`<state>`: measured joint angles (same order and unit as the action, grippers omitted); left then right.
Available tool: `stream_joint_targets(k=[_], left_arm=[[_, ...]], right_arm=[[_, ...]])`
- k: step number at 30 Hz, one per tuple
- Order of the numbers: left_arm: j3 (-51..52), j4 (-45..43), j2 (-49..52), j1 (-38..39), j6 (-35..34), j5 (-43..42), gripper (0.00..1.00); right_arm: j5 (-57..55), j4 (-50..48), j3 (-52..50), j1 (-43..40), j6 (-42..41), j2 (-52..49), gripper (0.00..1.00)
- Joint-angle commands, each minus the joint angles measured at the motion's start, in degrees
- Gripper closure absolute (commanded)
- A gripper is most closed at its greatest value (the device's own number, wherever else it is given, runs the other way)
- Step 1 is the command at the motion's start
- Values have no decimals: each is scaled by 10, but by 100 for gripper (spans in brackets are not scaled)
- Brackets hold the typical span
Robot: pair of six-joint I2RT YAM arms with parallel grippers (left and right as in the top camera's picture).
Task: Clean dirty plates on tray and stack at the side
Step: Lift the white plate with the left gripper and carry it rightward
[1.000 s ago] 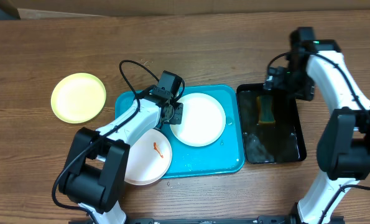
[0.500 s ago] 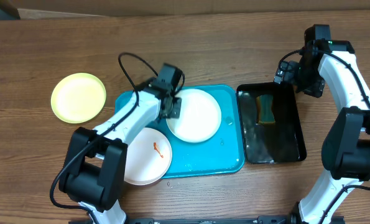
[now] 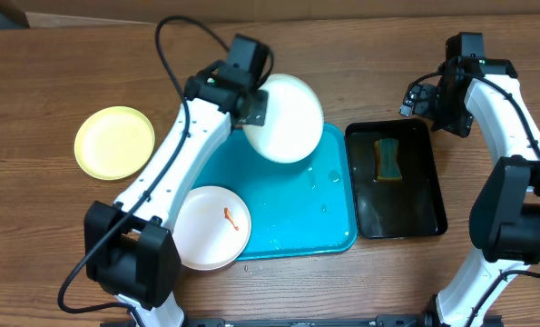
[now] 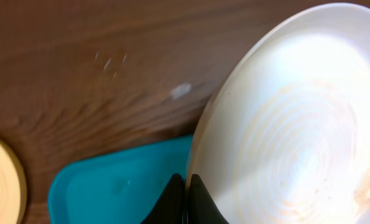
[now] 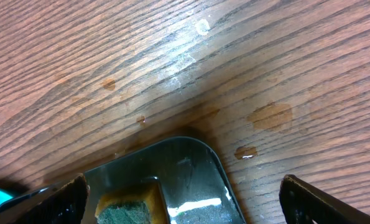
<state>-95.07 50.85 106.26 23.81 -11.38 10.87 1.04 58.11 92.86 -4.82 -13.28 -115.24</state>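
Overhead view of a wooden table point(image 3: 342, 45) with two robot arms. The left gripper point(image 3: 256, 111) pinches the left rim of a white plate point(image 3: 288, 118), holding it tilted in the air above the far edge of the blue tray point(image 3: 292, 213). In the left wrist view, the plate's point(image 4: 296, 124) thin edge sits between the two dark fingertips point(image 4: 200, 200), which are drawn close together on it at the bottom of the picture. The plate's face spreads up and to the right, with faint orange traces near its right side. A second white plate point(image 3: 211, 227), marked with a small orange smear, lies at the near left corner of the blue tray, overhanging its rim. A yellow plate point(image 3: 115, 143) rests flat on the table, left of the tray and apart from it. Just right of the blue tray stands a black tray point(image 3: 415, 213) with a green and yellow sponge point(image 3: 387, 159) in its far end. The right gripper point(image 5: 185, 202) hangs above the far edge of the black tray with its jaws spread wide and nothing between them.
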Motion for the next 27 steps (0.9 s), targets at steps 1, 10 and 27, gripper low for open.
stream_joint_targets(k=[1,10,27], left_arm=[[-38,-15,-3,56,11,55,96],[-40,-93,-1,226,68,347,96],[-40,-181,13,351,137,483,96]], right_arm=[[-3,-2,9,2,-3,10,0],[-3,-2,9,2,-3,10,0],[-3,-2,9,2,-3,10,0]])
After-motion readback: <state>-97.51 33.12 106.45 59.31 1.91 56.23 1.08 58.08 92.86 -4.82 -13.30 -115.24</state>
